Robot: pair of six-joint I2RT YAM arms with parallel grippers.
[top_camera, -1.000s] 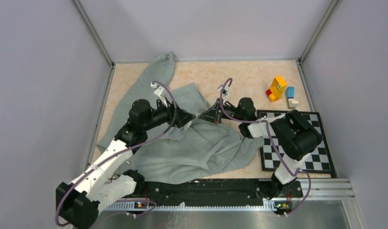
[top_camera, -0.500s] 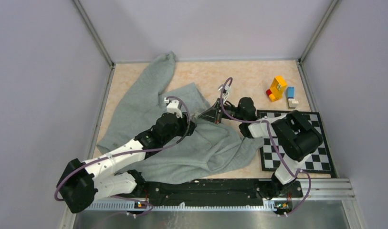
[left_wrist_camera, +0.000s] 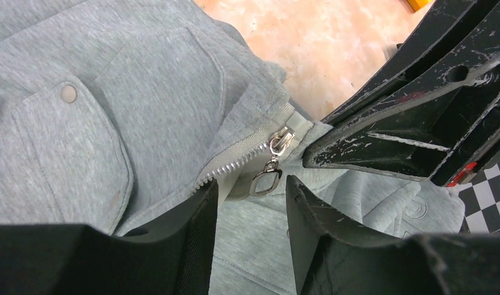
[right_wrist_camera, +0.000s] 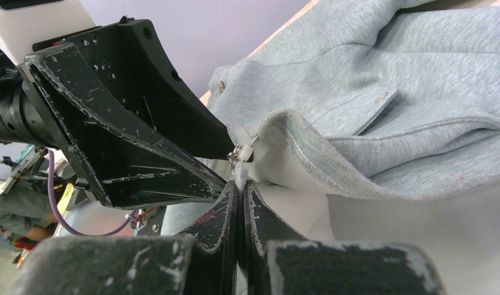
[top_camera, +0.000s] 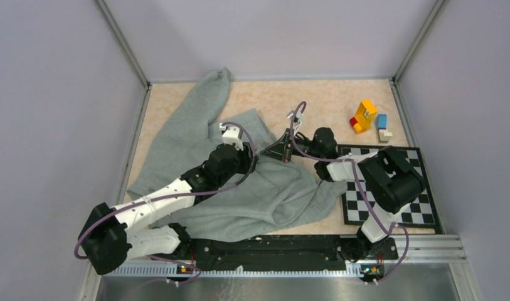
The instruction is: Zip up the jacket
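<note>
The light grey jacket lies rumpled across the table's left and middle. Its zipper slider and hanging metal pull sit at the end of the white zipper tape. In the left wrist view my left gripper is open, its fingertips on either side of the pull and just short of it, gripping nothing. My right gripper is shut on the jacket's edge right below the slider. In the top view the two grippers meet tip to tip, the left and the right.
A black-and-white chessboard mat lies at the right under the right arm. Yellow-orange toy blocks and a blue and white block stand at the back right. Enclosure walls ring the table.
My left arm swung in over the jacket and lowered its gripper to the zipper, its jaws narrowing from wide to about half open. The right gripper held still.
</note>
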